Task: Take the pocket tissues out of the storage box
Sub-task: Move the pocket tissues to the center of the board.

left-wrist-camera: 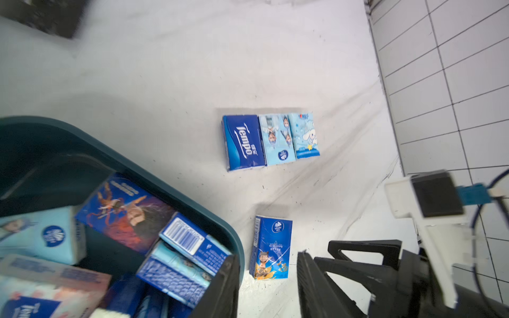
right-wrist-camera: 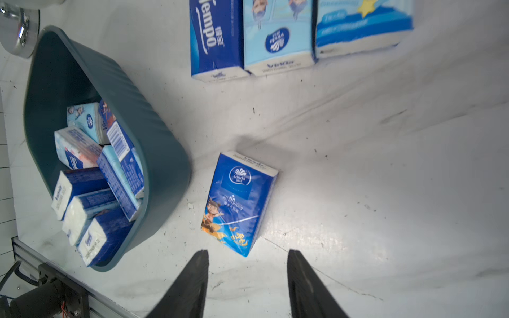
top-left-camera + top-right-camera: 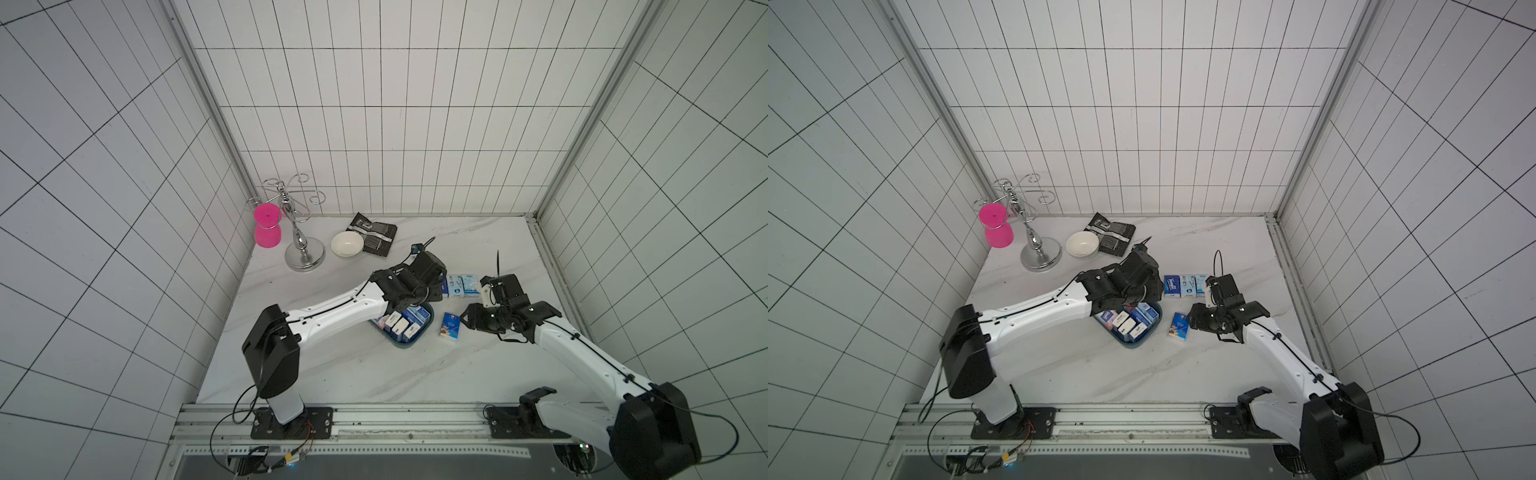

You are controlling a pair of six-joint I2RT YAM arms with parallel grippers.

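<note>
Right end effector: fingers spread, nothing between them. Lone packet lies flat on worktop just ahead of its tips, untouched, just beside box wall.
Left end effector: fingers apart, empty. One finger at box rim, contact unclear.
Packets in box: jumbled, several on edge.
Beyond box: row of three flat on worktop, side by side, touching.

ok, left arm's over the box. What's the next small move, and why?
Probably lower the left end effector into the storage box onto the barcode-up packet: its jaws stand open and empty by the rim, and the box is far from empty.
</note>
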